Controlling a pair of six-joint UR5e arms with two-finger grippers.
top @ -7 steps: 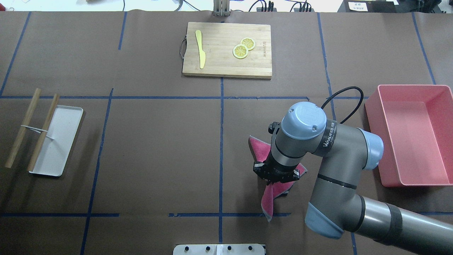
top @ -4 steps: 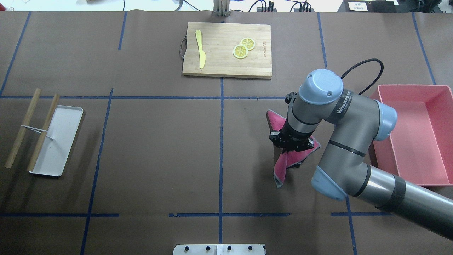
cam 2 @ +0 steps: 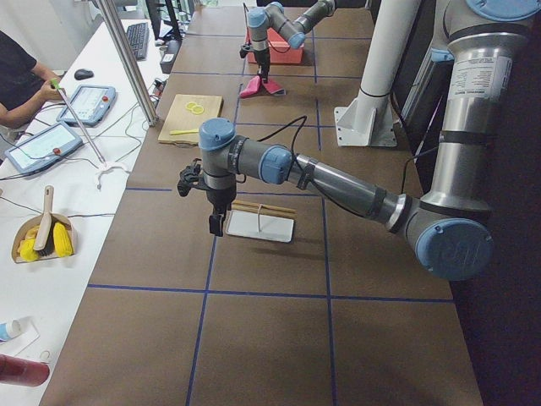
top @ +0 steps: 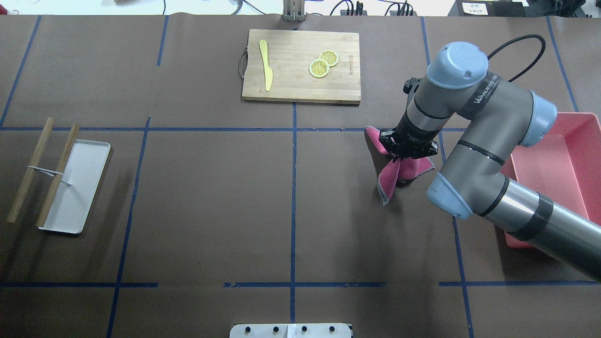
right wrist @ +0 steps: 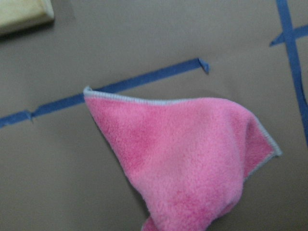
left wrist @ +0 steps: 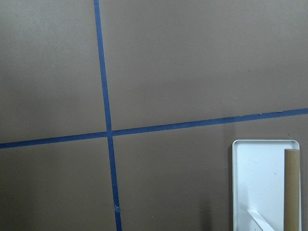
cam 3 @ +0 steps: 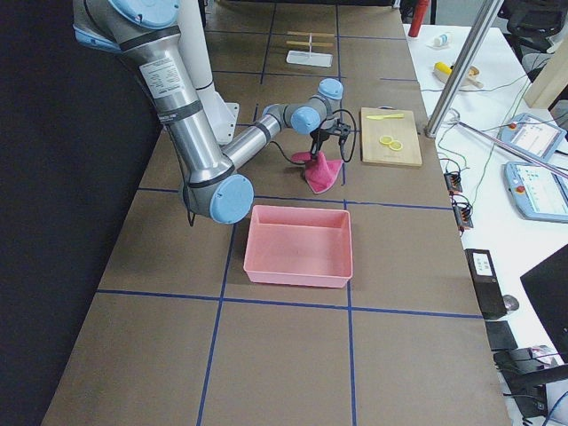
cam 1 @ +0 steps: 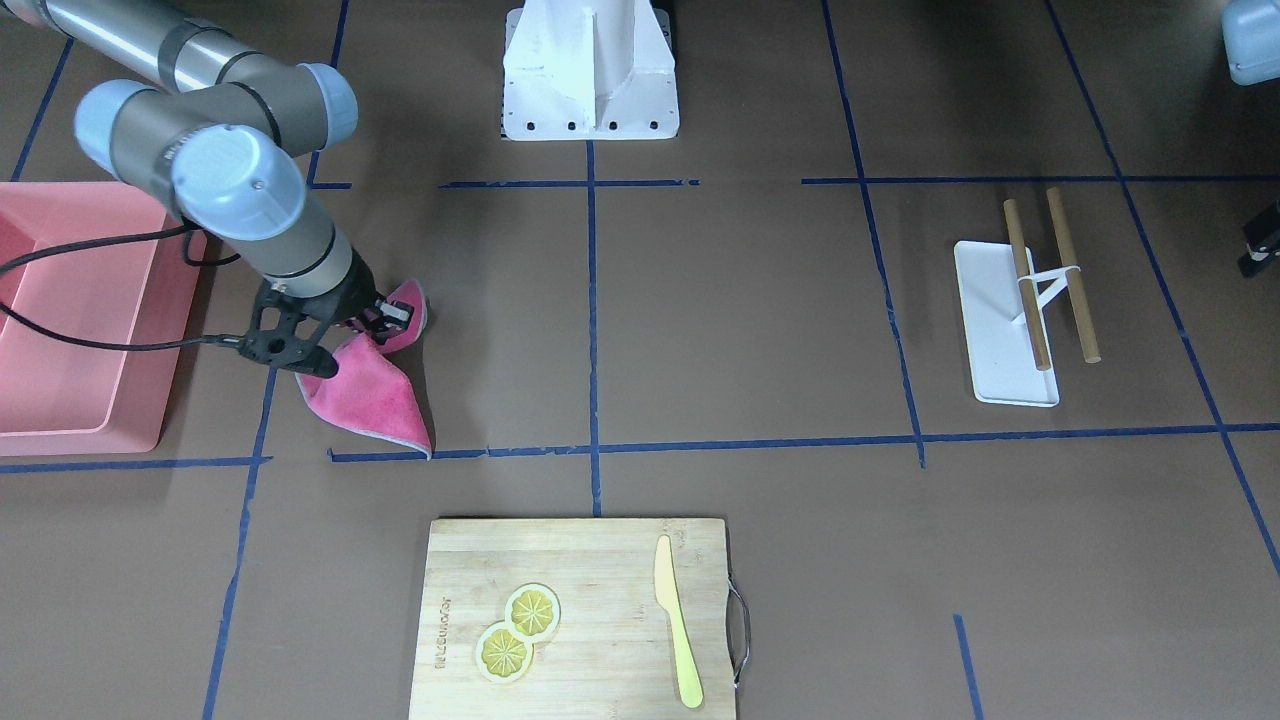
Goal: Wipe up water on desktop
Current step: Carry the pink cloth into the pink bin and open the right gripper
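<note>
Bench bears pink cloth at right, pinched by right hand; left hand: cannot tell if spread.

We see soft, even light from overhead on the matte desktop. Shadows are faint and blurred, darkest under the right arm beside the pink cloth. Our exterior views are sharp, though the overhead view's far strip washes out white. The right wrist view looks soft, slightly unfocused.

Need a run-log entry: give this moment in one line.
right claw shut on pink cloth | cloth on desktop | left claw near tray
</note>
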